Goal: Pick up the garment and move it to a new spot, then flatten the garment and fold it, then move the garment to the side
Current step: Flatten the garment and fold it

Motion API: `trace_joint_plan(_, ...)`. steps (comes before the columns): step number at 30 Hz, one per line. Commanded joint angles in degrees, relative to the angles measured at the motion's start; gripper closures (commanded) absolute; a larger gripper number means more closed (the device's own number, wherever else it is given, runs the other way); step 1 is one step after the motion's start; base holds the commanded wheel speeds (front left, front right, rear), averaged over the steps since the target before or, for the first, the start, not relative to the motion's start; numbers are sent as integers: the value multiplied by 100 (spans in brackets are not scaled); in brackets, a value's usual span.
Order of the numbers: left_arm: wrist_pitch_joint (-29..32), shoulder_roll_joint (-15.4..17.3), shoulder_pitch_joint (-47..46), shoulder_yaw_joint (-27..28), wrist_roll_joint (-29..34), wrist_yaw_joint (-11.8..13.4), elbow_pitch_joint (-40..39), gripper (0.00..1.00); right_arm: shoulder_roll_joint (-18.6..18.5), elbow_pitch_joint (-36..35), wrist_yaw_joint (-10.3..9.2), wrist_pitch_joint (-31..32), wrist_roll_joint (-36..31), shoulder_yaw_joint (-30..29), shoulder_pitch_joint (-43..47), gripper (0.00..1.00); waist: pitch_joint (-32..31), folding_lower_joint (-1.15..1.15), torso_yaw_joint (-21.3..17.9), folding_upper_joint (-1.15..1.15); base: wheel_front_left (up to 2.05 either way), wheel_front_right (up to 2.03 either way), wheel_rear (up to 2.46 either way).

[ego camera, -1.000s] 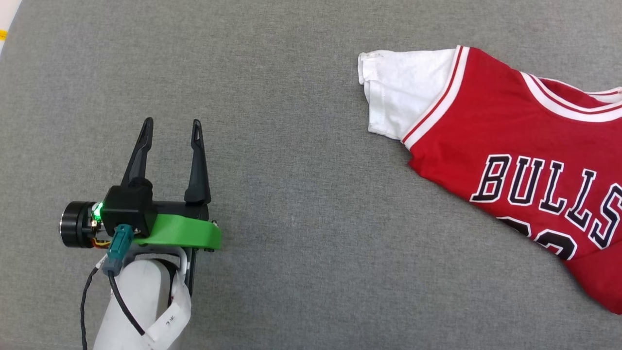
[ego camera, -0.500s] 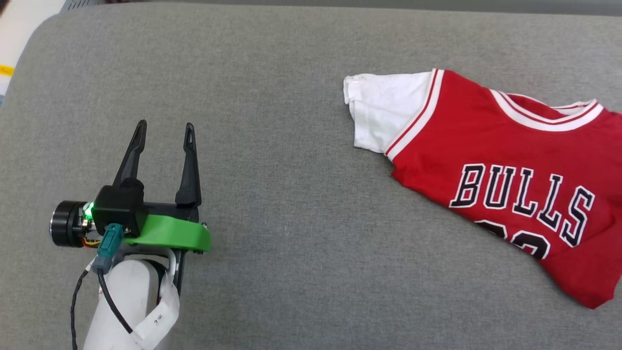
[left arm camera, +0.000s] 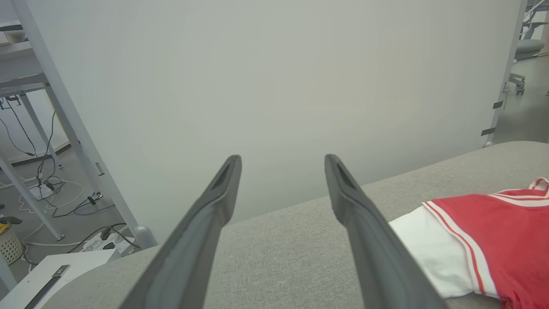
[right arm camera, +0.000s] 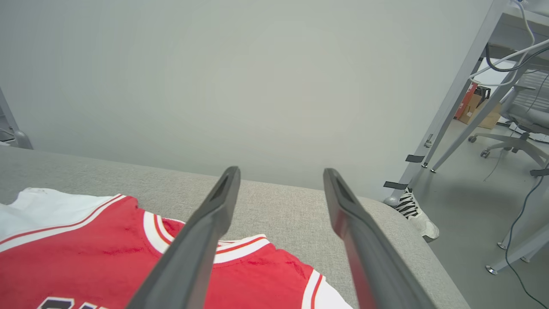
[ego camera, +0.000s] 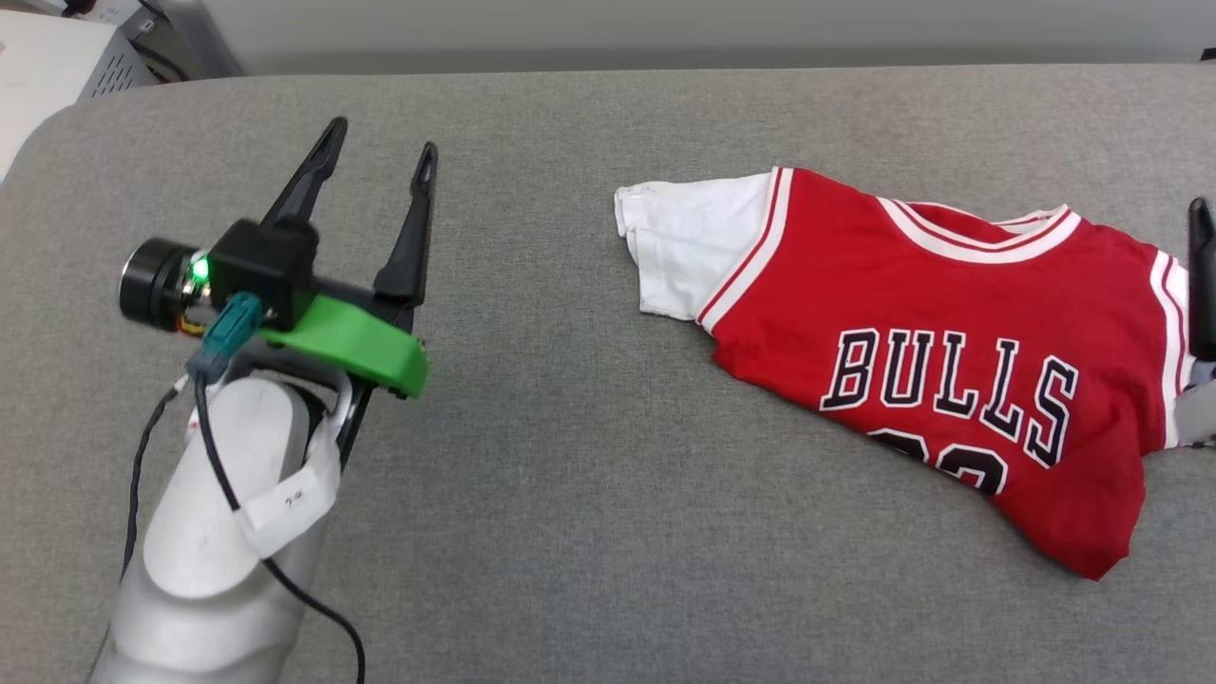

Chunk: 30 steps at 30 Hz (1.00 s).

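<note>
The garment (ego camera: 912, 323), a red jersey T-shirt with white sleeves and black "BULLS" lettering, lies spread and slightly rumpled on the right half of the grey padded surface (ego camera: 570, 475). Its left white sleeve (ego camera: 679, 242) points toward the middle. My left gripper (ego camera: 380, 138) is open and empty, raised over the surface well left of the garment. In the left wrist view the left gripper (left arm camera: 283, 158) stands wide, with the garment (left arm camera: 493, 227) at the right. My right gripper (right arm camera: 281, 171) is open and raised at the garment's right end, by the right sleeve. One of its fingers (ego camera: 1203, 275) shows at the garment's right side.
The surface's far edge (ego camera: 608, 76) meets a pale wall (left arm camera: 274, 86). A white cabinet (ego camera: 47, 66) stands at the back left. On the floor beyond are grey table legs (left arm camera: 73, 128), cables (left arm camera: 51, 193), a striped shoe (right arm camera: 414, 210) and an office chair (right arm camera: 523, 128).
The head camera has tilted, shifting the picture down and left and bringing the far edge and wall into view. My left gripper has risen and moved forward. A right finger now shows at the right edge.
</note>
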Motion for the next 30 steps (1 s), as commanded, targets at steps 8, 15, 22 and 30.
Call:
trace_joint_plan(8, 674, 870, -1799, -1916, -881, -26, 205, 0, 924, -1298, -5, 23, -531, -57, 1111, 0, 2, 0, -213, 0, 0, 0, 0)
trace_joint_plan(15, 1946, 1022, -2969, -3767, -2112, -27, 656, 0, 1218, -1515, -5, 32, -529, 135, 1431, 0, 69, 0, -389, 0, 0, 0, 0)
trace_joint_plan(22, 3583, 1080, -3705, -5209, -3737, -27, 1061, 0, 1354, -1491, -5, 6, -505, 469, 1357, 0, 302, 0, -702, 0, 0, 0, 0)
trace_joint_plan(30, 4589, 1164, -4160, -6165, -4238, -27, 1103, 0, 1495, -1431, -5, -26, -559, 622, 1068, 0, 749, 0, -1003, 0, 0, 0, 0)
